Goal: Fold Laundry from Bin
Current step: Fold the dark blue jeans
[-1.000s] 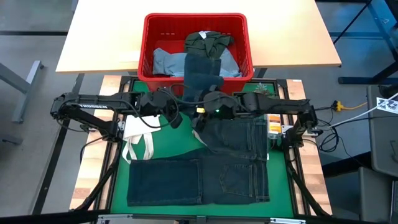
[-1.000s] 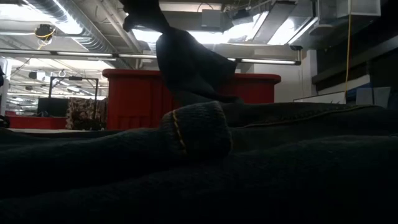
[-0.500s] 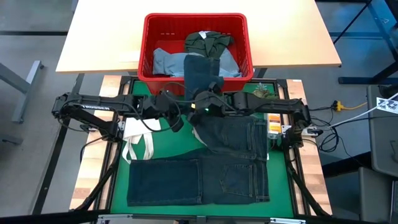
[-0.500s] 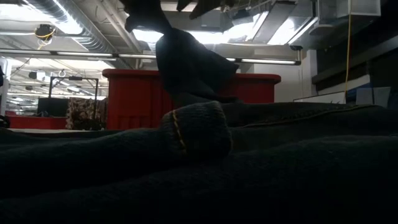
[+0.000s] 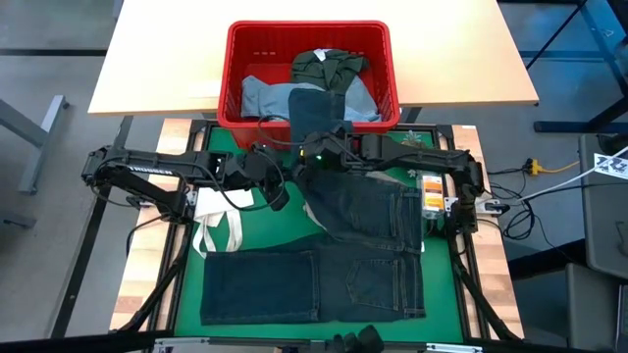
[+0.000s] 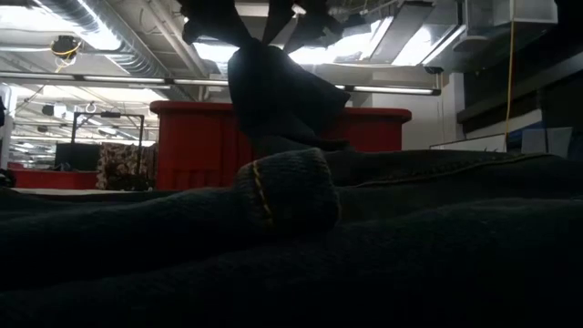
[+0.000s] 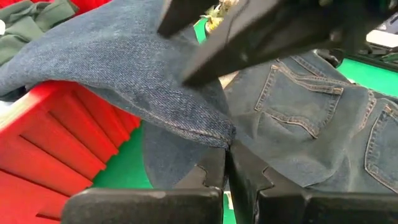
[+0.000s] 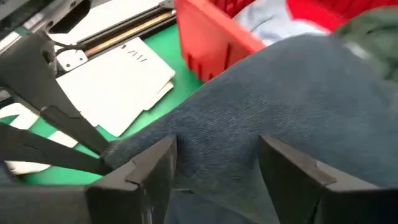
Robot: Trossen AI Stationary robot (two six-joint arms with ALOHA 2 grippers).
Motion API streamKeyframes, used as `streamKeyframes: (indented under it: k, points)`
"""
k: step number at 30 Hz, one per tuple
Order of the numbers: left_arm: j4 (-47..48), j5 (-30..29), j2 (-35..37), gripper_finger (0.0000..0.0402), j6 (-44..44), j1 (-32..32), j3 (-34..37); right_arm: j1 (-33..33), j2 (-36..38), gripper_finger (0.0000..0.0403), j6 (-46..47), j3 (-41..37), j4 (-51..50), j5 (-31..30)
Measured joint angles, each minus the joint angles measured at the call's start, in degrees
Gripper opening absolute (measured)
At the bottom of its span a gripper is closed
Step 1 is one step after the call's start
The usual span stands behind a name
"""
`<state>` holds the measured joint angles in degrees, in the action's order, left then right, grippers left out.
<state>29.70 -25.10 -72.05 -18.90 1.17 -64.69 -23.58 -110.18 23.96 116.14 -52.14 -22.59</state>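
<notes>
High view: a pair of dark navy denim jeans [image 5: 365, 218] lies on the green mat of the desk [image 5: 263, 230], one leg running away from both arms and draping over the near rim of the large red slotted plastic bin [image 5: 307, 74]. That leg's long axis points straight from the arms toward the bin. The left end effector [image 5: 277, 175] sits at the leg's left edge; the right end effector [image 5: 316, 147] hangs right over the leg, nearer the bin, so it looks closer to the free stretch of cloth.

Low view: the raised leg hangs from above in front of the bin, the rest of the jeans spread low across the foreground.

Left wrist view: the left end effector [image 7: 227, 163] is pinched tight on the hemmed edge of the jeans leg.

Right wrist view: the right end effector [image 8: 214, 163] stands wide, its fingers [image 8: 297, 167] straddling the denim just ahead and below, gripping nothing.
</notes>
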Motion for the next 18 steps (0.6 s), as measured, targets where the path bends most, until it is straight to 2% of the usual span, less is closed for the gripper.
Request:
streamKeyframes:
  k: [4,13,16,18]
  points:
    - [-0.16,-0.02,0.00,0.0002,0.02,0.00,0.00,-1.00,-0.47,0.0225,0.47,0.09,0.13,4.84]
    - [-0.18,0.15,0.00,0.0003,0.04,0.00,0.00,-1.70,-2.58,0.0223,0.48,0.09,-0.72,8.07]
    - [-0.20,0.13,0.00,0.0003,0.07,0.00,0.00,-1.59,-3.12,0.0201,0.40,0.09,-0.28,9.86]
    - [-0.20,0.14,0.00,0.0003,0.07,0.00,0.00,-1.59,-3.23,0.0173,0.33,0.09,-0.24,10.74]
